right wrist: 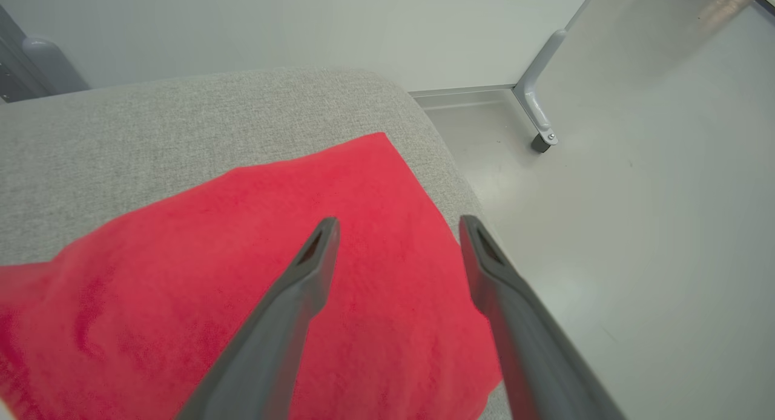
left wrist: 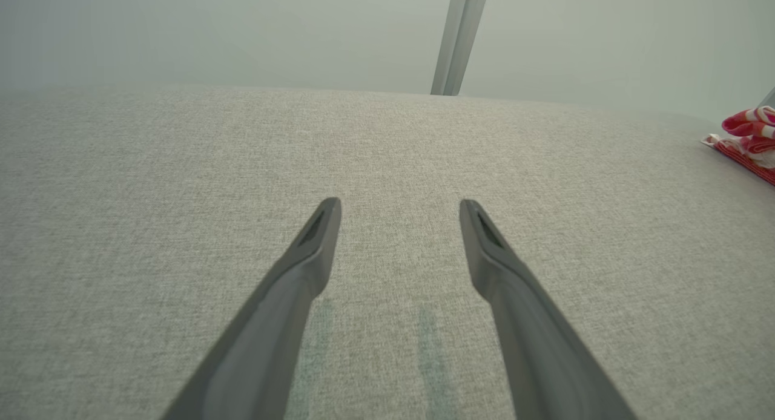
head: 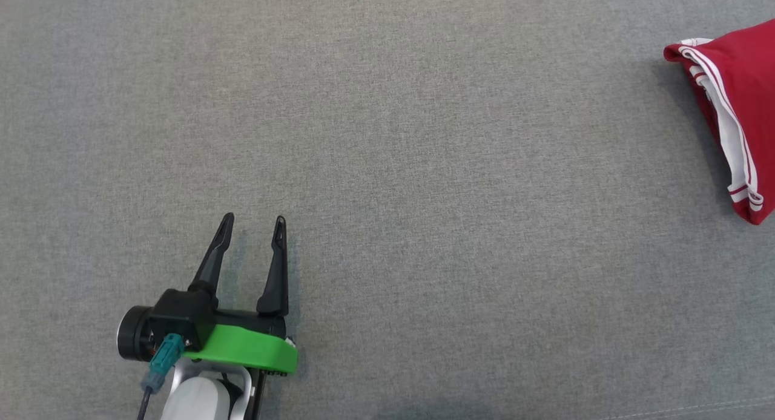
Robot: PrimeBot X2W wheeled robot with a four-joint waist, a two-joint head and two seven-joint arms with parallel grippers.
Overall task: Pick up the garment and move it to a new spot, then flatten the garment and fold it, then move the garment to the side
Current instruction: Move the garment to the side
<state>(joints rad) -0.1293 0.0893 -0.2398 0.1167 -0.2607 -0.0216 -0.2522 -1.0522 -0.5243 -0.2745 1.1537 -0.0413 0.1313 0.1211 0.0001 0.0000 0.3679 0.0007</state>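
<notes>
The folded garment (right wrist: 242, 256) lay under the released right claw (right wrist: 398, 221), well right of the released left claw (head: 253, 219); moving aside seemed done, needing only a lift clear

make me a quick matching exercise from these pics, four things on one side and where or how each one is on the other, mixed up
Column one:
1. left claw
2. right claw
3. garment
4. metal leg

Column two:
a. red with white stripes, lying near the edge of the grey cushion
b. standing on the pale floor beside the cushion
c. open, over bare grey fabric
d. open, over red fabric

Pairs: 1-c, 2-d, 3-a, 4-b
</notes>
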